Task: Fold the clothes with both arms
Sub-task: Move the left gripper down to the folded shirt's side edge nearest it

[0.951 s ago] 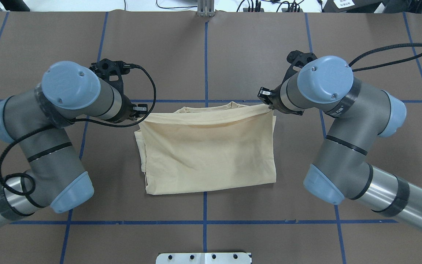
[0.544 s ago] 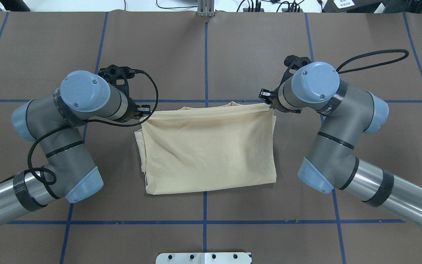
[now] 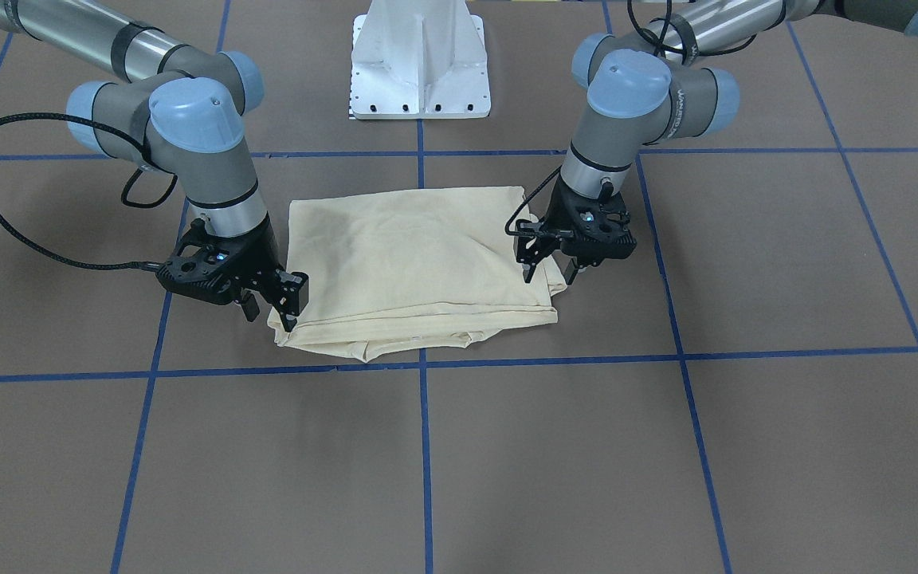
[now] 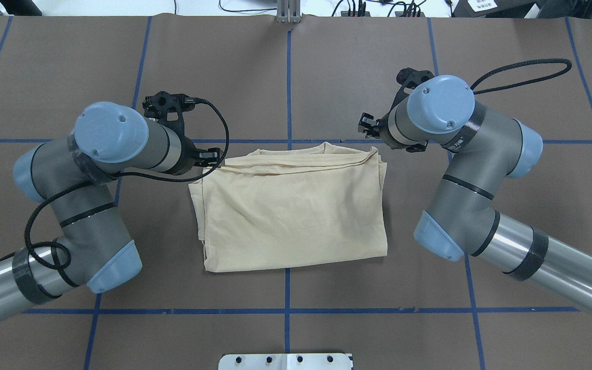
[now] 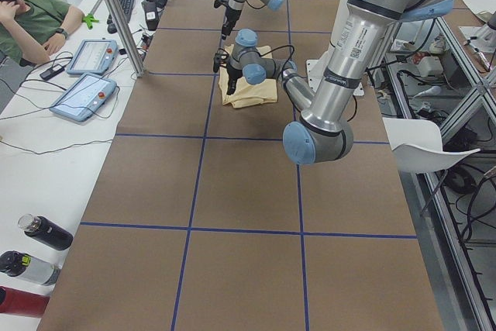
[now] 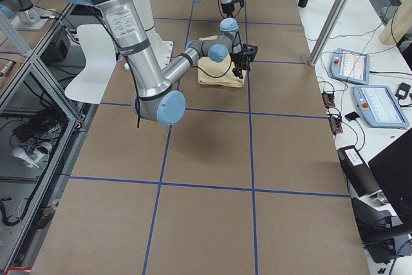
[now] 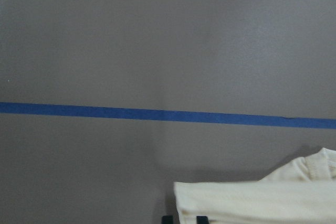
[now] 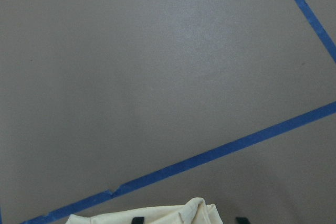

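The clothes are one pale cream-yellow shirt [image 4: 291, 210], lying folded into a rough rectangle at the table's middle [image 3: 411, 255]. My left gripper [image 4: 213, 155] is at its far left corner. In the front view the left gripper [image 3: 548, 275] looks open, its fingers standing either side of the cloth edge. My right gripper [image 4: 369, 126] is open just beyond the far right corner. In the front view the right gripper [image 3: 272, 311] has one fingertip close to the cloth. Each wrist view shows a strip of shirt [image 7: 252, 200] [image 8: 152, 216] at its bottom edge.
Blue tape lines [image 4: 289, 77] cross the brown table cover. The white pedestal base [image 3: 419, 64] stands behind the shirt. A person [image 5: 31, 13] sits at a side desk with control tablets [image 5: 85, 94]. Bottles [image 5: 43, 232] lie nearby, and a metal pole [image 5: 116, 13] stands there.
The far edge of the shirt was held taut between both grippers and now lies slack on the table. The right gripper has let go and moved down and away.
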Robot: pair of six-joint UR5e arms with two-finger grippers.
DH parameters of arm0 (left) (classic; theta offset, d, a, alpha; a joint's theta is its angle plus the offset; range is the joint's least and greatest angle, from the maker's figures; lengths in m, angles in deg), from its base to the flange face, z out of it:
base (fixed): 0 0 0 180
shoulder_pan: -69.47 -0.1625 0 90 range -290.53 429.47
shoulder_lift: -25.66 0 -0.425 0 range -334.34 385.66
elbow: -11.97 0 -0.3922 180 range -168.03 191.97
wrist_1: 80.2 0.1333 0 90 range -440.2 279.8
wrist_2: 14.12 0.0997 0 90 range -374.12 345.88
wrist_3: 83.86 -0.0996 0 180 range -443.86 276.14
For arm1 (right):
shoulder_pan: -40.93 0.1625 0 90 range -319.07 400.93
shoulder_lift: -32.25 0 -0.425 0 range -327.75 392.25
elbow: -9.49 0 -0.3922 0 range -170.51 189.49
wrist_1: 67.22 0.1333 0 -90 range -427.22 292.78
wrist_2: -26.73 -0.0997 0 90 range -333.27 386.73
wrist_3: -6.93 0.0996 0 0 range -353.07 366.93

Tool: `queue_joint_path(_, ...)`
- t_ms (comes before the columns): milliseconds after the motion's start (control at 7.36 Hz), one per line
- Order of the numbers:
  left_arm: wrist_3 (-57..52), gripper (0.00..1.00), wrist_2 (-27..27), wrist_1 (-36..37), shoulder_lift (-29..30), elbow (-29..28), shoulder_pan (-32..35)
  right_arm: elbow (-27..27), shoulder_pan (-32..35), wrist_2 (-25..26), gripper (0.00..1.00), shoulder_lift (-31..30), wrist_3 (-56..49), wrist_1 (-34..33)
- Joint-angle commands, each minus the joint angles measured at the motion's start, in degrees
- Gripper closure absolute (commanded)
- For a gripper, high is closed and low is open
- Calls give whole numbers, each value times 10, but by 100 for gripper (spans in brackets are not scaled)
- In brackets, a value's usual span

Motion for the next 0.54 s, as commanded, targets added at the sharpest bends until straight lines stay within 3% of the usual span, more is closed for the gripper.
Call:
queue_joint_path(0, 9, 0, -14, -13, -45, 66, -78, 4, 2, -7, 0, -2, -1, 1)
queue_joint_path(408, 8, 2, -6, -14, -70, 63, -122, 4, 3, -6, 0, -3, -2, 1)
